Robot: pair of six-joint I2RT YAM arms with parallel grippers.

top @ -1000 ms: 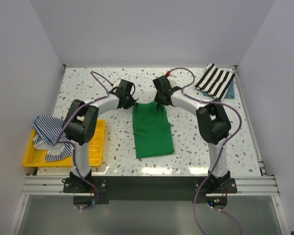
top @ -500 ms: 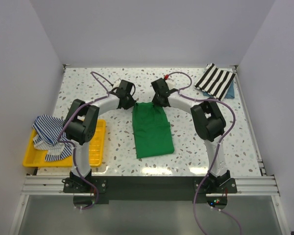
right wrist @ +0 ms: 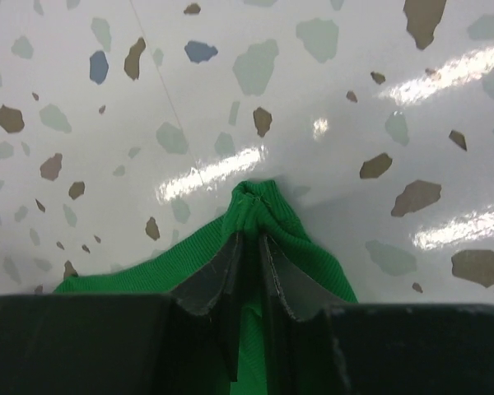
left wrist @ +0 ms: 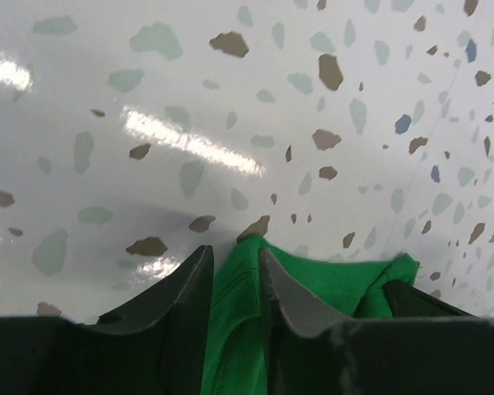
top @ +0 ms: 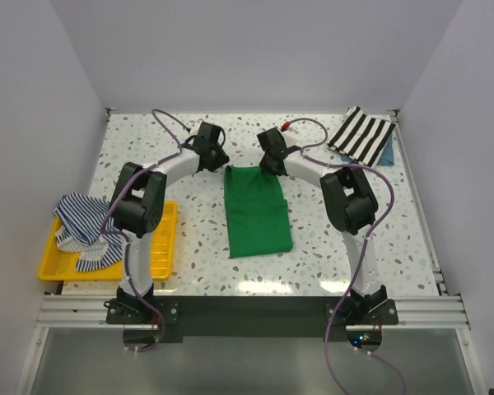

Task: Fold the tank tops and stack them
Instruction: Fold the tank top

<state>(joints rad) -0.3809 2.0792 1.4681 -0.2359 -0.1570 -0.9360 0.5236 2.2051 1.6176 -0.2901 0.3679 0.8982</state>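
The green tank top (top: 258, 212) lies flat as a folded rectangle in the middle of the table. My left gripper (top: 223, 165) is at its far left corner and my right gripper (top: 270, 167) at its far right corner. In the left wrist view the gripper (left wrist: 230, 255) has green cloth (left wrist: 337, 284) filling the gap between its fingers. In the right wrist view the gripper (right wrist: 249, 239) is pinched tight on a bunched green corner (right wrist: 259, 202). The navy-and-white striped tank top (top: 78, 226) lies crumpled on the yellow tray (top: 160, 247).
The yellow tray sits at the table's left front edge. A cloth with broad black-and-white stripes (top: 361, 136) lies on something blue at the back right corner. White walls close in the table on three sides.
Both grippers have moved toward the back of the table with the green top's far edge. That edge is now straight and the cloth has slid a little toward the back.
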